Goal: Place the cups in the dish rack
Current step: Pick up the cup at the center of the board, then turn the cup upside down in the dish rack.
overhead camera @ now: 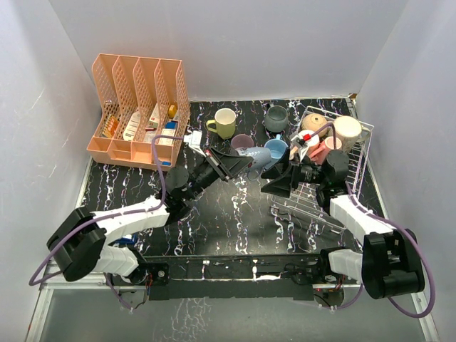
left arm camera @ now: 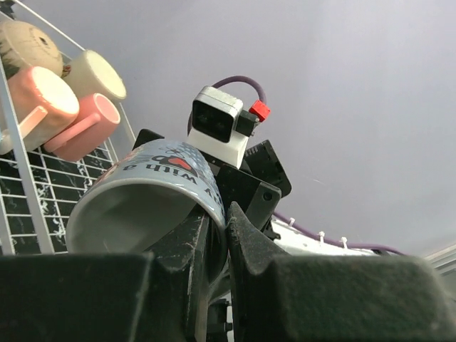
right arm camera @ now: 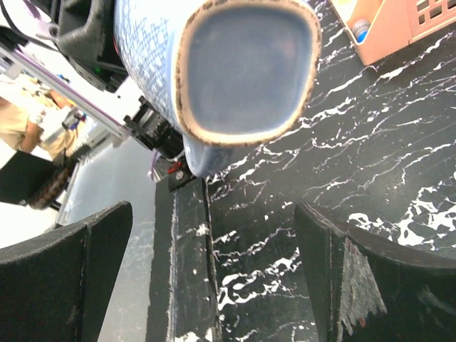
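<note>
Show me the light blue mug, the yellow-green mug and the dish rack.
light blue mug (left arm camera: 153, 171), left wrist view, on its printed outer wall.
yellow-green mug (overhead camera: 225, 126), top external view, on its body.
dish rack (overhead camera: 312, 212), top external view, on its bare near wire floor.

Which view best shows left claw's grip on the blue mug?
Left wrist: the left claw pinches the blue mug by its rim, close up. Top external shows it small, partly hidden; right wrist only its base.

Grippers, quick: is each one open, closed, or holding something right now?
Left gripper: closed, pinching the wall of the blue mug.
Right gripper: open wide, holding nothing.
</note>
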You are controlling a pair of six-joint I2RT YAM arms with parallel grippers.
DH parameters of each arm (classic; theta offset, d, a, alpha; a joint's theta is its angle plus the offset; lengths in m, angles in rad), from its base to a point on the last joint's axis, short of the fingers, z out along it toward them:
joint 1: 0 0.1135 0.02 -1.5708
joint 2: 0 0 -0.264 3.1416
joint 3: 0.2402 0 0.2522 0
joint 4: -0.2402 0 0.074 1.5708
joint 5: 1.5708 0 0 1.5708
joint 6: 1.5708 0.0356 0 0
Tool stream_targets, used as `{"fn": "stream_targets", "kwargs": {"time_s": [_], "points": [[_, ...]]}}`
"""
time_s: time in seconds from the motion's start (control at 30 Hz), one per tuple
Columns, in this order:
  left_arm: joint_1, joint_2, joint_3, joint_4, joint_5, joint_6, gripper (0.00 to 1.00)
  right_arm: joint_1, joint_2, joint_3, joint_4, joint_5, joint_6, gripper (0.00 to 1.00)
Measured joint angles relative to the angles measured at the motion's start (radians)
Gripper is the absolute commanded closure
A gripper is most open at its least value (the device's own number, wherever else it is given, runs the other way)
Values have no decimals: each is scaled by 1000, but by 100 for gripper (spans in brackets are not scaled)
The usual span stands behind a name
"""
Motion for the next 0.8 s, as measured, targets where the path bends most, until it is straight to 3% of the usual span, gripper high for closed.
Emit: {"fn": "stream_targets", "kwargs": {"time_s": [0.63, 0.8], "points": [[-84, 182, 92, 201, -37, -81, 100, 0, -55, -76, 422, 77, 383, 35], [-90, 200, 99, 234, -37, -98, 100, -6, -55, -86, 455, 89, 438, 57]]}}
